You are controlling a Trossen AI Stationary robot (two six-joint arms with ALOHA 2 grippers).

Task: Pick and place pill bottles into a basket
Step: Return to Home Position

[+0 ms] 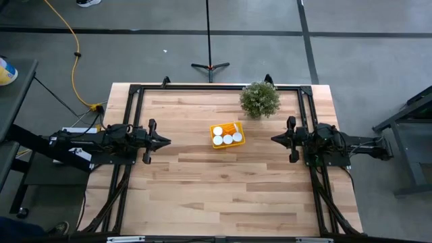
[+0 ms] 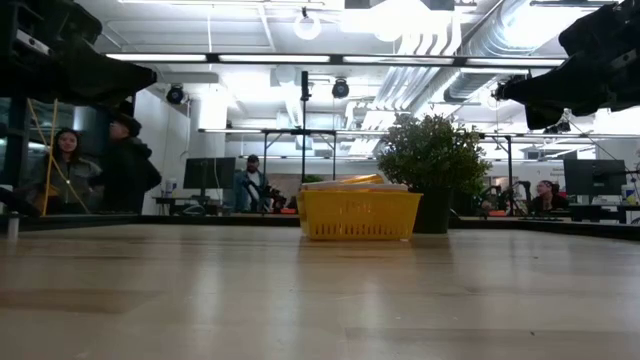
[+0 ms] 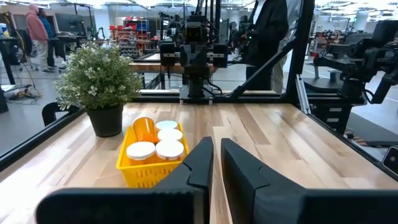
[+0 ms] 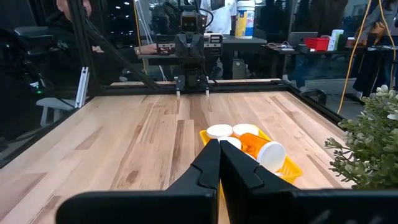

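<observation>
The yellow basket (image 1: 227, 133) stands on the table's middle, a little toward the far edge, also in the low view (image 2: 359, 215). Several pill bottles sit in it: some upright with white caps up (image 3: 155, 150), one orange one lying on top (image 4: 260, 149). No bottle shows on the bare table. My left gripper (image 1: 167, 142) hovers left of the basket, slightly open and empty; it also shows in its wrist view (image 3: 217, 155). My right gripper (image 1: 274, 139) hovers right of the basket, shut and empty, and shows in its wrist view (image 4: 219, 155).
A green potted plant (image 1: 260, 99) stands just beyond the basket, toward the far right. The wooden table (image 1: 223, 196) is ringed by a black frame rail (image 1: 128, 108). People (image 2: 65, 165) stand in the room behind the table.
</observation>
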